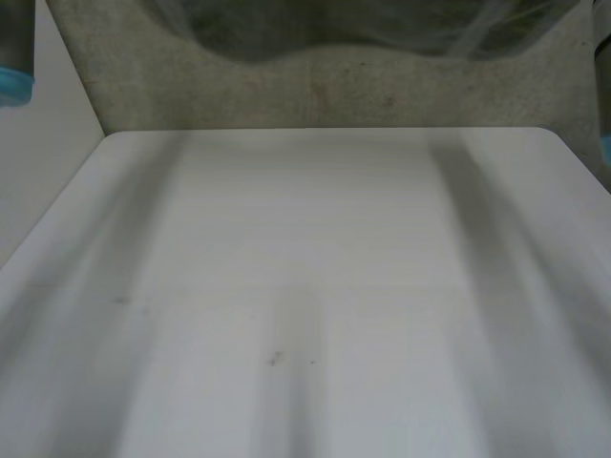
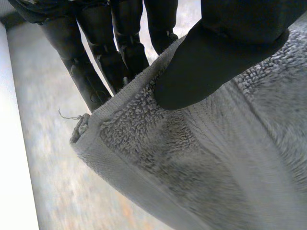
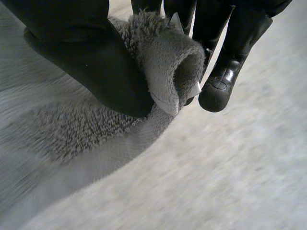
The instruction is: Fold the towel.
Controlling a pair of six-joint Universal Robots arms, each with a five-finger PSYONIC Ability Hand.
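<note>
The grey towel [image 2: 201, 163] is lifted off the white table [image 1: 315, 286]. Its blurred lower edge [image 1: 363, 24] hangs at the far side in the head view. My left hand [image 2: 216, 62] is shut on the towel near a corner. The thumb presses the hemmed edge against the fingers [image 2: 91, 81] behind the cloth. A loose thread sticks out at that corner. My right hand [image 3: 96, 62] is shut on another corner of the towel [image 3: 168, 62]. That corner is bunched into a roll between the thumb and the fingers [image 3: 225, 76], and cloth trails away below it.
A grey speckled wall stands beyond the table's far edge. My left arm's light-blue cap [image 1: 11, 86] shows at the far left. A white side panel runs beside the left hand, against the wall.
</note>
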